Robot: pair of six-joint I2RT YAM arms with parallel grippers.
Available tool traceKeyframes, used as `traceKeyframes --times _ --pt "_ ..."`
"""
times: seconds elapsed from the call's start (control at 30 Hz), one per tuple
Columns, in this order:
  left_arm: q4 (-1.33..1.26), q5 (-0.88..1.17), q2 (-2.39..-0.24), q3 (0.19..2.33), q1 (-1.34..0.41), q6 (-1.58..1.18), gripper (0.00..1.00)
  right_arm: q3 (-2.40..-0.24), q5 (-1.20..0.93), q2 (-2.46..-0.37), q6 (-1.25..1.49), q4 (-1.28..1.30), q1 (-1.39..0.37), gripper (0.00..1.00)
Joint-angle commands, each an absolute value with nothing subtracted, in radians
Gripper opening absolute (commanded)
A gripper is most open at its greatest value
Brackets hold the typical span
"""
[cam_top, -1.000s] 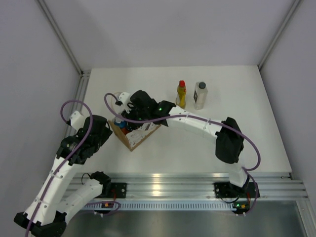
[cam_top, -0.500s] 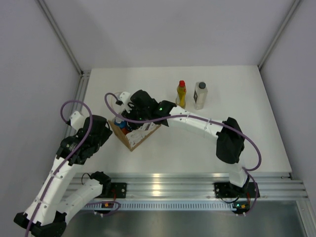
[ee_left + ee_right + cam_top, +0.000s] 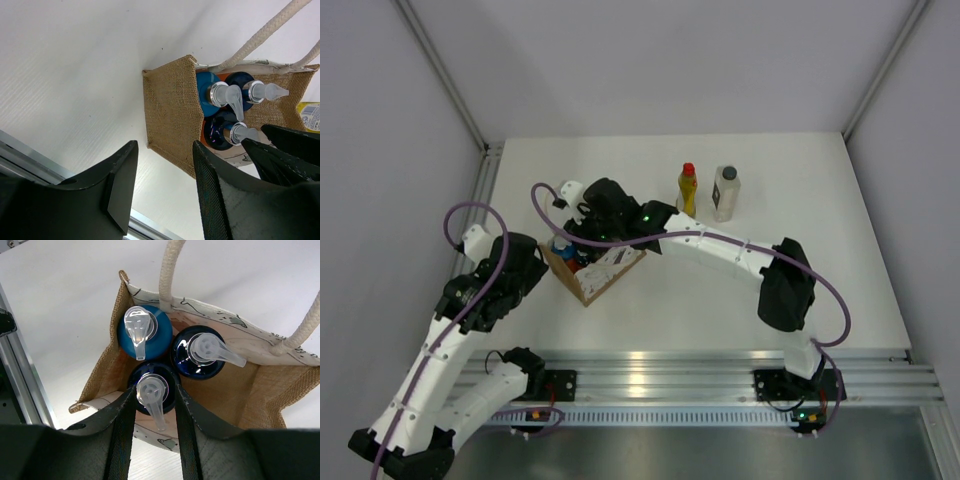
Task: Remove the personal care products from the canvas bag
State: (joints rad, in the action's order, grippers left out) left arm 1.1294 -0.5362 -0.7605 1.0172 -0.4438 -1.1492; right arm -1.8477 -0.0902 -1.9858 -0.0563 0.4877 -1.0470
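**Bag** (image 3: 100,375): stands open-topped on the counter (image 3: 720,290), directly under the right fingers (image 3: 122,435) and just beyond the left fingers (image 3: 120,185).

**Pump bottles, three:** upright inside the bag, packed touching. A dark one (image 3: 151,387) sits between the right fingers. A light-blue one (image 3: 142,332) and a second dark one (image 3: 200,352) lie just past their tips.

**Right fingers:** apart, one on each side of that bottle's collar, close against it but not seen to squeeze (judged a line-up for a straight lift between the handles (image 3: 167,270)).

**Left fingers:** apart with nothing between them, low beside the bag's burlap end, probably placed to steady it.

**Yellow bottle** (image 3: 687,192), **pale bottle** (image 3: 725,193): upright on the counter, well away from both sets of fingers. Two of the five are already out.
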Motion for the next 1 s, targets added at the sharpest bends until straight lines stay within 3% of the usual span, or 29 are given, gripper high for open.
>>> traceKeyframes --times 0.0,0.8,0.9,0.97 --pt "1.129 -0.543 -0.767 1.04 -0.443 -1.137 0.52 -1.89 -0.091 -1.988 -0.051 0.482 -1.069 0.34" --pt "1.127 -0.557 -0.765 1.035 -0.443 -1.138 0.54 -1.839 -0.094 -2.017 -0.043 0.48 -1.069 0.31" --pt "1.127 -0.558 -0.765 1.034 -0.443 -1.14 0.54 -1.832 -0.095 -2.013 -0.044 0.48 -1.069 0.25" --pt "1.127 -0.558 -0.765 1.034 -0.443 -1.14 0.54 -1.832 -0.097 -2.01 -0.044 0.48 -1.069 0.15"
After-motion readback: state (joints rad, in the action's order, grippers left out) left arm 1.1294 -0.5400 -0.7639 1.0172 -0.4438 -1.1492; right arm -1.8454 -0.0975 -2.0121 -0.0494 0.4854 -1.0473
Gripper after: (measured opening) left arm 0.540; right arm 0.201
